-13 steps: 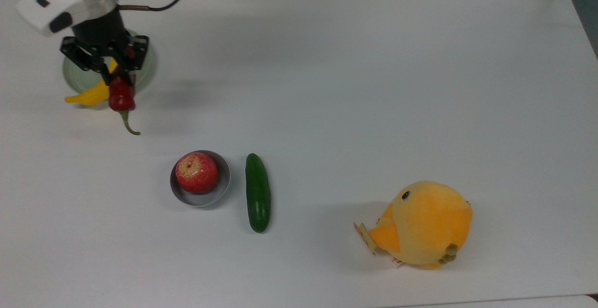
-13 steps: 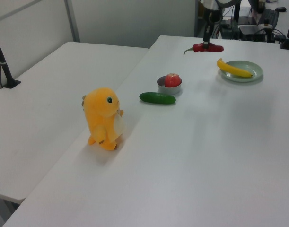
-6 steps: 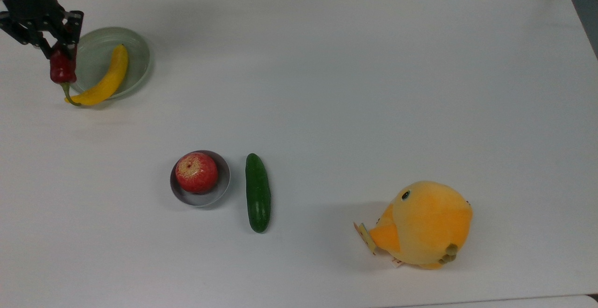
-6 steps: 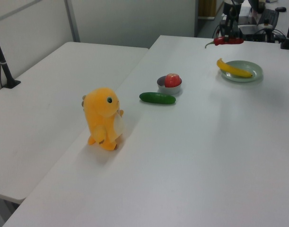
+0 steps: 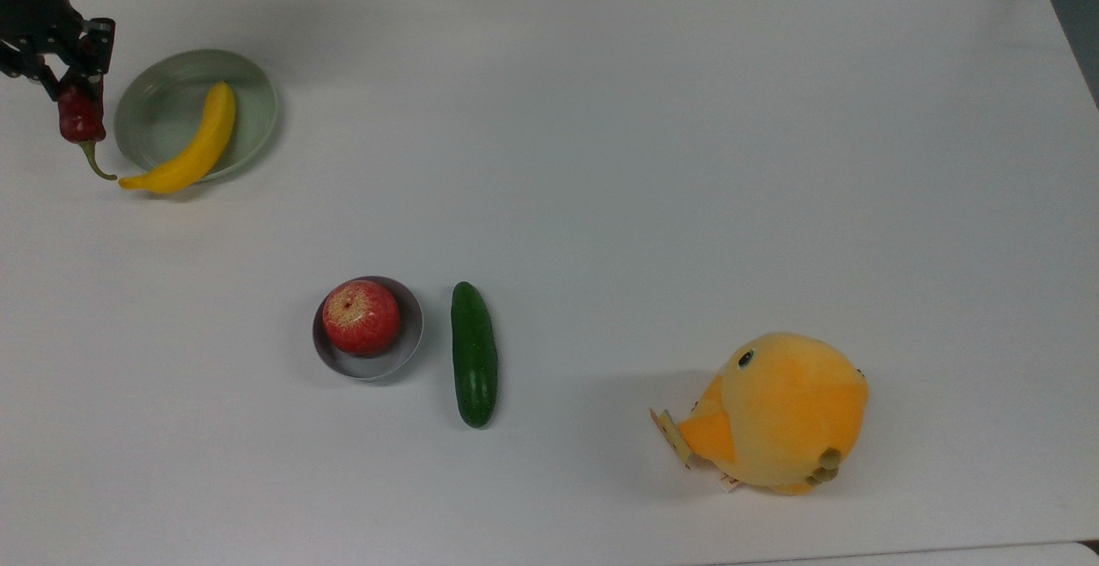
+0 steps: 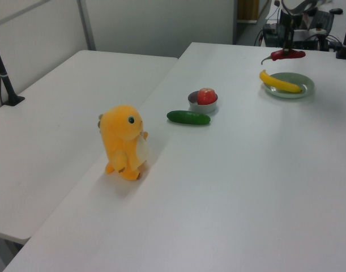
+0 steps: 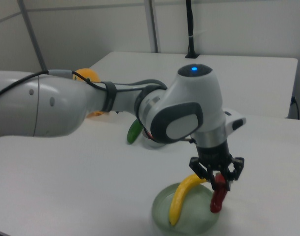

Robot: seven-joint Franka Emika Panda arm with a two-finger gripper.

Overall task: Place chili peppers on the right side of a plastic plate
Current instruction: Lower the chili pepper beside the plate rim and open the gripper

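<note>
Since half a second ago: hand (image 5: 70,85) shifted further toward the top view's left edge, carrying the glossy dark-red wrinkled chili pepper (image 5: 80,119) with it; pepper now clear of the plate rim instead of overlapping it. Hand pinching the pepper's middle, thin green stem (image 5: 96,167) hanging down, pepper held above the bench. In the right view, pepper (image 7: 218,196) hangs at the right rim of the round pale sage-green plastic plate (image 7: 199,223). Plate (image 5: 154,106) unchanged, yellow banana (image 5: 193,145) lying across it, tip over the rim.

White bench (image 5: 652,162) wide open through the middle and the top view's right; hand close to the bench's left edge. Grey bowl (image 5: 403,347) with red apple (image 5: 361,315), dark green cucumber (image 5: 474,353) just beside it, orange plush chick (image 5: 781,407) well apart, all unmoved. Paper tag on the plush; no writing legible.
</note>
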